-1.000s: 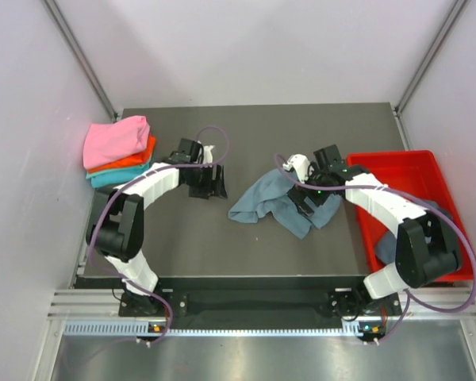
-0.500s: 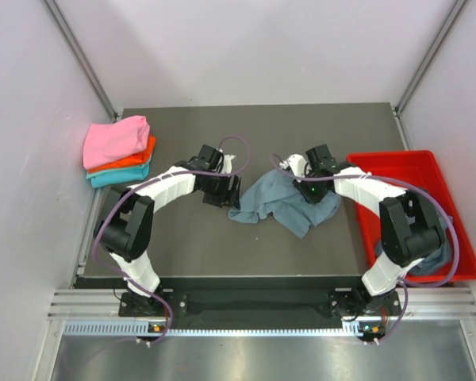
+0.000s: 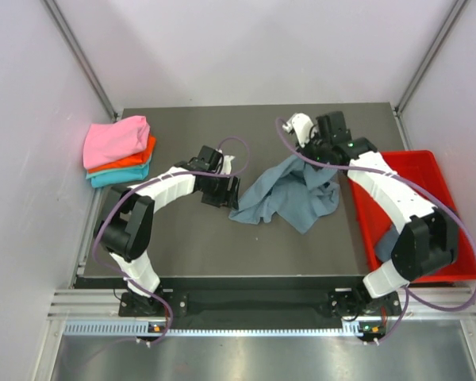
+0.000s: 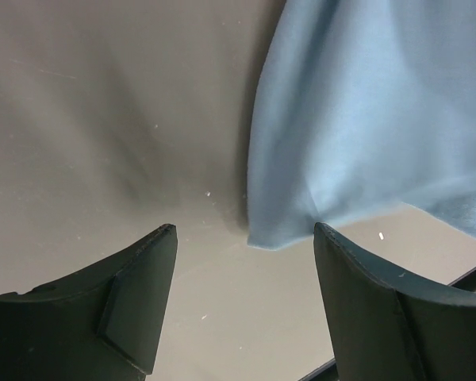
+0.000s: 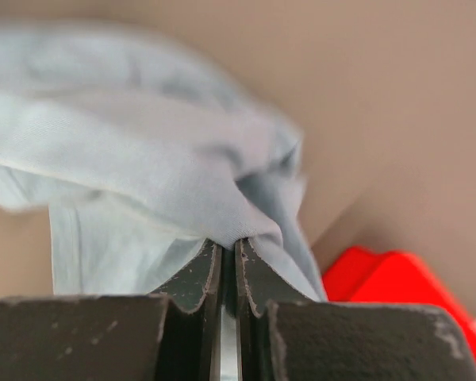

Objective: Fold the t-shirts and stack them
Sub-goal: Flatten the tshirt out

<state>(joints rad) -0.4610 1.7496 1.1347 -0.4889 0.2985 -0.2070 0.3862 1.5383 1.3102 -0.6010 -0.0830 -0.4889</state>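
Right gripper (image 3: 314,152) (image 5: 228,248) is clamped hard on a fold of the blue-grey t-shirt (image 3: 289,197) (image 5: 143,159) (image 4: 365,119), fingers pressed together with cloth pinched right at the tips. The pinched part is held up off the table (image 3: 222,238) at the far right, near the red tray (image 3: 428,163) (image 5: 389,278). The rest of the shirt drapes down from there and lies crumpled mid-table. Left gripper (image 3: 228,190) (image 4: 244,232) is spread wide with nothing in it, low over the table just beside the shirt's left edge. In the left wrist view a corner of the hem sits just ahead of the gap between my fingers, closer to the right-hand one; can't tell if it touches. Folded stack is at the far left of the table: pink shirt (image 3: 115,139) on top, orange shirt (image 3: 136,163) under it, teal shirt (image 3: 115,179) at the bottom, close beside my left arm. There's a dark blue-grey lump (image 3: 386,240) in the near end of the tray, mostly hidden by my right arm, probably another shirt
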